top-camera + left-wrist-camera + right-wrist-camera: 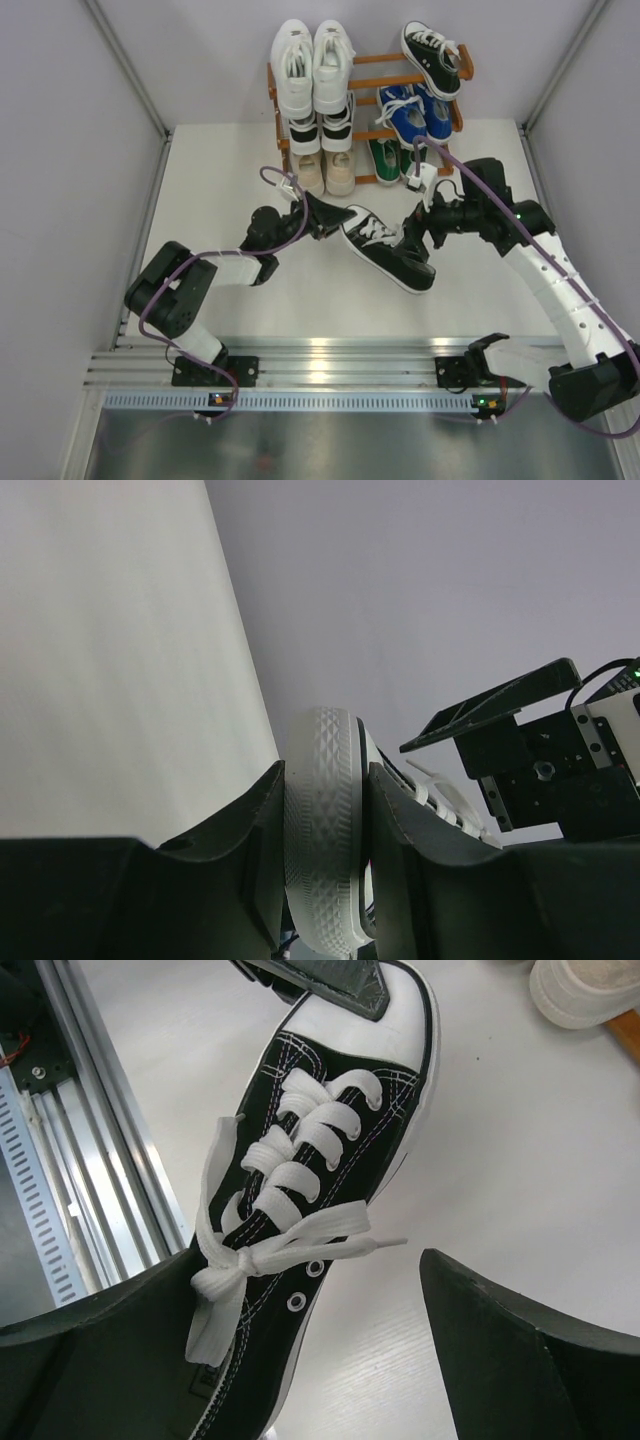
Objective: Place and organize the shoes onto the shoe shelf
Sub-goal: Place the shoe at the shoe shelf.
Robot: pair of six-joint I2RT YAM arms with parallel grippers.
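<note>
My left gripper (333,217) is clamping the white toe of a black sneaker (383,243), my fingers (262,830) pressing on either side of its sole. The sneaker is held in the air above the middle of the table (220,170), heel toward the near right corner. My right gripper (414,243) is straddling its heel end, fingers (500,1310) spread wide, gripping nothing. The shelf (372,59) is standing at the far edge.

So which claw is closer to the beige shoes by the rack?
Left. The left gripper, clamped on the black sneaker's toe, is just in front of the beige shoes. The right gripper, open over the sneaker's heel end, lies farther to the right.
</note>
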